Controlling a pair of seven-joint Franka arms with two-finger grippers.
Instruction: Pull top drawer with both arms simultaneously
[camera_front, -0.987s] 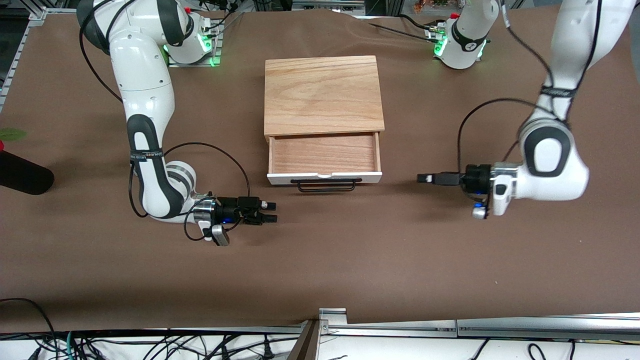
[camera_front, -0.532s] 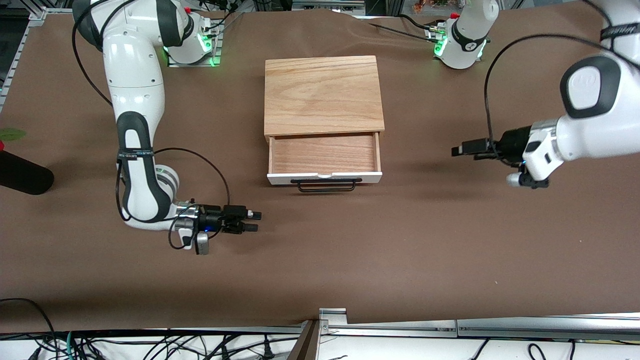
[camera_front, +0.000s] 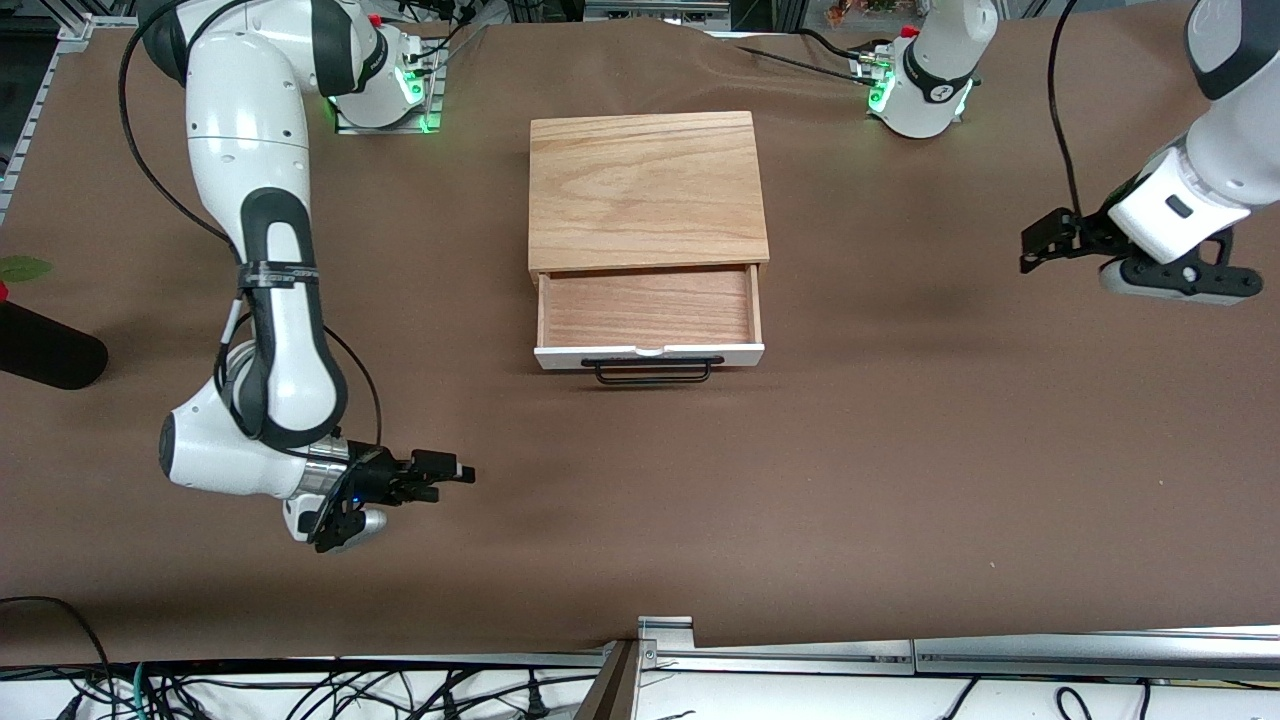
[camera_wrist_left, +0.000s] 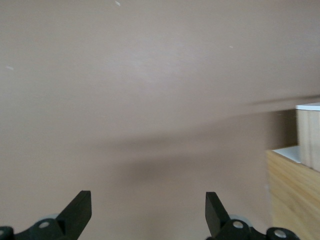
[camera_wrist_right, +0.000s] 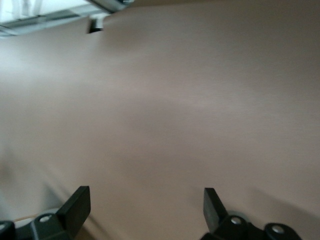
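The top drawer (camera_front: 648, 305) stands pulled out of the light-wood cabinet (camera_front: 645, 190), its wooden tray bare, with its white front panel and black wire handle (camera_front: 652, 372) facing the front camera. My left gripper (camera_front: 1032, 247) is open and empty, up in the air over bare table toward the left arm's end, well away from the drawer. Its wrist view shows open fingers (camera_wrist_left: 80, 207) and a corner of the cabinet (camera_wrist_left: 295, 195). My right gripper (camera_front: 455, 478) is open and empty, low over the table toward the right arm's end. Its wrist view shows its fingers (camera_wrist_right: 79, 204), brown table and a bit of the metal rail.
A black cylinder (camera_front: 45, 348) and a green leaf (camera_front: 22, 268) lie at the right arm's end of the table. The metal rail (camera_front: 800, 650) runs along the table edge nearest the front camera. Both arm bases (camera_front: 385, 85) stand along the top.
Both grippers have drawn away from the drawer. The left one rose and swung toward its end of the table. The right one moved toward the front camera and its own end. The drawer has not moved.
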